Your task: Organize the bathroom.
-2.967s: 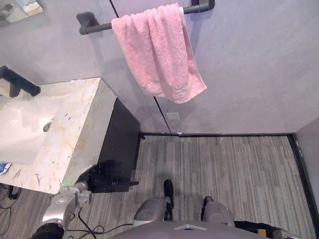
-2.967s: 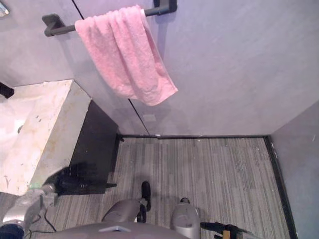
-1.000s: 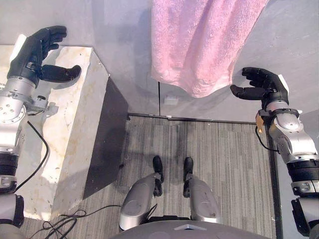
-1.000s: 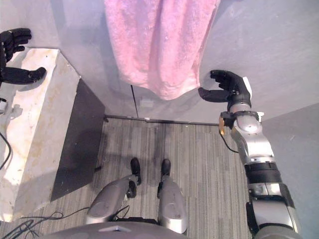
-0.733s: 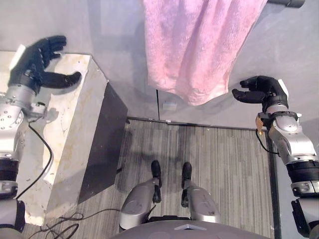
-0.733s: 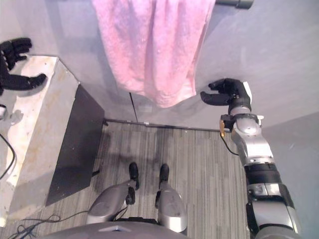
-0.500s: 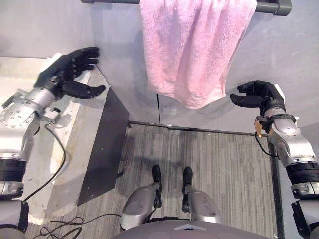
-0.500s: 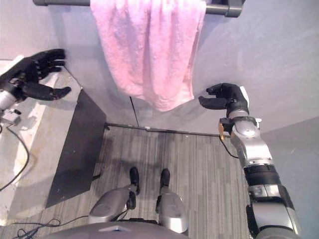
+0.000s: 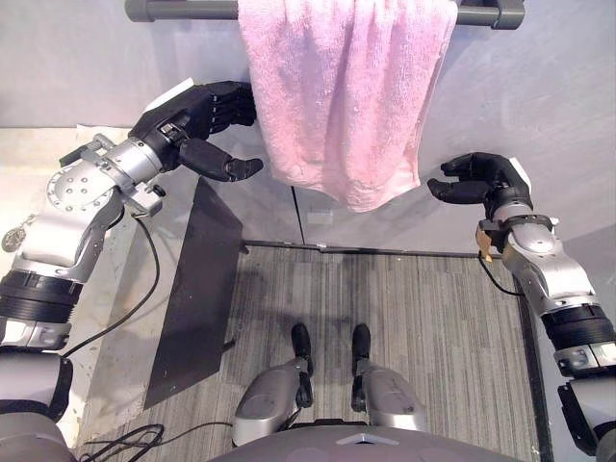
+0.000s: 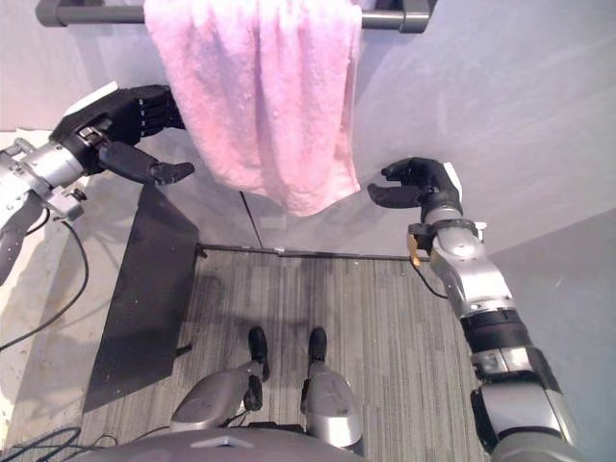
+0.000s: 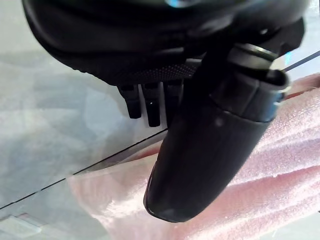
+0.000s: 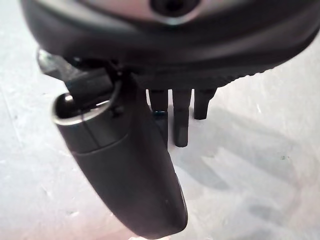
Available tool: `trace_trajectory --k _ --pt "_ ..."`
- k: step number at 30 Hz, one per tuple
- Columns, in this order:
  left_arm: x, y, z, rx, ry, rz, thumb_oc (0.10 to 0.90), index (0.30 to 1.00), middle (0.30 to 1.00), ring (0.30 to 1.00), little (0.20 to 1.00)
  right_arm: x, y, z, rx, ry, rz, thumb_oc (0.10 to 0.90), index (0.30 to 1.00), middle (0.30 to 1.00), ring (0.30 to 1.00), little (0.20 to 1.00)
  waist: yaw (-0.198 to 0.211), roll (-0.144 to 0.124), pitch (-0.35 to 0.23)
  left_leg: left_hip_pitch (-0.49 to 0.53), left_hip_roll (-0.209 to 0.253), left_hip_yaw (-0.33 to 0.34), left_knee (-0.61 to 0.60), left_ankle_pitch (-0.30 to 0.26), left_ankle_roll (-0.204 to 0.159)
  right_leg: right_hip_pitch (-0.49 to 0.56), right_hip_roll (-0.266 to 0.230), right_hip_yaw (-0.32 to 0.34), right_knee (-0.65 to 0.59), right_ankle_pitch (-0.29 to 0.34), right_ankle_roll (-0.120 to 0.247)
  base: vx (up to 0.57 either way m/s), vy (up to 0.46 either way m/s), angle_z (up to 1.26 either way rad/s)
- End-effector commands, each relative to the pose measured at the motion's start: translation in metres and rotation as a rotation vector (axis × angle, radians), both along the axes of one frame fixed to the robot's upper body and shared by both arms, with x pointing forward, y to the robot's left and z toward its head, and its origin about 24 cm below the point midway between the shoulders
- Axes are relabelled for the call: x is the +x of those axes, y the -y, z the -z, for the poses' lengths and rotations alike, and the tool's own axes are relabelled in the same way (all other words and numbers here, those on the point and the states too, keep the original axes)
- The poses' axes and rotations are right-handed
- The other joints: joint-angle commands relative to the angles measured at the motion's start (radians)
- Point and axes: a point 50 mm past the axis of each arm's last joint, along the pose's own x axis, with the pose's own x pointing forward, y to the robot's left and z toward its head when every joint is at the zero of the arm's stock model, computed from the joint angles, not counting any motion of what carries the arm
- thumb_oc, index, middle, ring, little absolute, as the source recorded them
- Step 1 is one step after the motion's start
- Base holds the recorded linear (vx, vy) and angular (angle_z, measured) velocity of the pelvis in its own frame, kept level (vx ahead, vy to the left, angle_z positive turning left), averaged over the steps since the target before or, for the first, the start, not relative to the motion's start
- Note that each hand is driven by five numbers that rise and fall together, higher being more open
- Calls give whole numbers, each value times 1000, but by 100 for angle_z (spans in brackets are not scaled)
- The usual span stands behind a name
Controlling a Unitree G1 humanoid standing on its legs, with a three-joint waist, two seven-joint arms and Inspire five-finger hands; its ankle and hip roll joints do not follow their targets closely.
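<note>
Nearest me, along the bottom of the head views, runs the striped grey floor, with the pale vanity counter at the left edge and its dark side panel dropping to the floor.

Above that, my right hand hangs at right of centre, close to the grey wall. Its fingers are loosely spread, the thumb apart from them, and it holds nothing; it sits just beside the towel's lower right corner without touching it.

My left hand is raised at upper left of centre. It is spread wide, thumb jutting toward the cloth, fingers reaching to the towel's left edge; in my left wrist view the pink pile lies right past the thumb. I cannot tell whether the fingertips touch it.

Farthest, the pink towel hangs bunched and lopsided over the dark towel bar across the top.

I judge I am in the approach to straightening the towel. Next I should close each hand on a side edge and draw the cloth out evenly along the bar.
</note>
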Motion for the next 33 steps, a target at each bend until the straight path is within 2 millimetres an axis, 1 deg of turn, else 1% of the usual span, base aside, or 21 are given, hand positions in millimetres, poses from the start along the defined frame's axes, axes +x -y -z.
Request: trace_trajectory --k 1,3,4,5,11,12,14,15,19,21,23,24,25,26,28,29,31,33 --pt "7 21 -24 -196 108 76 800 900 900 900 900 19 -62 -162 -73 599 -256 800 900 900 900 900 72 -25 -242 32 94 -48 65 -70 -93 -9 -11 -15 71 -141 58 43 15 1" --pt "8 26 -21 -219 92 85 800 900 900 900 900 18 -68 -169 -90 616 -270 800 900 900 900 900 75 -29 -249 40 93 -51 58 -70 -92 -2 -10 -16 69 -143 58 42 14 3" --pt "8 26 -20 -219 91 84 800 900 900 900 900 18 -68 -170 -92 617 -271 800 900 900 900 900 75 -29 -249 41 93 -51 57 -70 -92 -2 -10 -17 68 -143 58 43 10 7" --pt "9 28 -19 -233 78 89 800 900 900 900 900 17 -70 -176 -104 627 -280 800 900 900 900 900 77 -34 -255 44 92 -52 56 -71 -91 1 -10 -18 68 -143 59 40 8 8" --pt "13 36 -9 -263 23 89 800 900 900 900 900 15 -79 -195 -126 645 -320 800 900 900 900 900 87 -49 -276 66 92 -54 44 -74 -89 21 -9 -26 64 -147 61 59 8 3" --pt "14 37 -7 -271 13 87 800 900 900 900 900 15 -81 -199 -105 647 -337 800 900 900 900 900 89 -54 -281 71 91 -55 40 -75 -88 26 -8 -27 62 -147 62 47 7 1" --pt "14 38 -6 -273 11 87 800 900 900 900 900 15 -82 -200 -98 647 -340 800 900 900 900 900 90 -55 -283 74 91 -56 37 -75 -88 28 -8 -28 62 -148 62 40 5 2" --pt "14 39 -4 -273 3 89 800 900 900 900 900 14 -84 -203 -55 641 -361 800 900 900 900 900 92 -59 -289 84 92 -56 28 -74 -87 35 -7 -31 60 -148 63 41 4 2" --pt "15 41 -4 -280 -2 91 800 900 900 900 900 14 -90 -205 21 632 -389 800 900 900 900 900 95 -64 -295 95 90 -57 19 -75 -87 46 -6 -35 52 -146 63 33 5 2" --pt "16 44 -1 -288 -19 95 800 900 900 900 900 14 -98 -203 120 626 -429 800 900 900 900 900 98 -66 -300 107 93 -54 12 -76 -87 58 -6 -40 44 -145 65 42 8 1" --pt "16 44 0 -287 -25 97 800 900 900 900 900 13 -101 -203 148 623 -444 800 900 900 900 900 99 -66 -302 111 93 -54 10 -76 -87 61 -6 -41 42 -145 65 17 2 0" --pt "18 46 2 -285 -38 97 800 900 900 900 900 13 -108 -203 197 613 -472 800 900 900 900 900 99 -67 -306 115 93 -52 8 -77 -86 65 -5 -41 40 -145 65 37 4 1" --pt "18 46 3 -286 -47 97 800 900 900 900 900 13 -111 -203 220 609 -485 800 900 900 900 900 100 -68 -307 118 93 -52 7 -78 -86 67 -6 -41 40 -145 66 46 2 1" --pt "20 48 6 -292 -76 106 800 900 900 900 900 13 -118 -202 266 596 -515 800 900 900 900 900 100 -69 -310 122 93 -51 6 -80 -85 71 -6 -41 40 -147 66 32 1 1" --pt "21 50 10 -286 -100 109 800 900 900 900 900 13 -121 -200 290 588 -529 800 900 900 900 900 101 -68 -310 124 93 -51 7 -80 -84 73 -6 -41 42 -148 66 0 0 0" --pt "22 53 16 -284 -154 129 800 900 900 900 900 14 -126 -198 315 577 -547 800 900 900 900 900 102 -67 -311 127 90 -53 7 -81 -82 76 -6 -41 41 -148 66 0 0 0" --pt "24 60 26 -268 -240 156 800 900 900 900 900 15 -131 -196 321 569 -556 800 900 900 900 900 101 -66 -311 131 90 -54 7 -82 -81 80 -6 -42 40 -148 67 16 -1 1" --pt "24 63 31 -243 -281 167 800 900 900 900 900 16 -133 -195 310 563 -559 800 900 900 900 900 100 -63 -311 133 90 -53 9 -82 -81 83 -6 -41 38 -147 67 9 6 2"
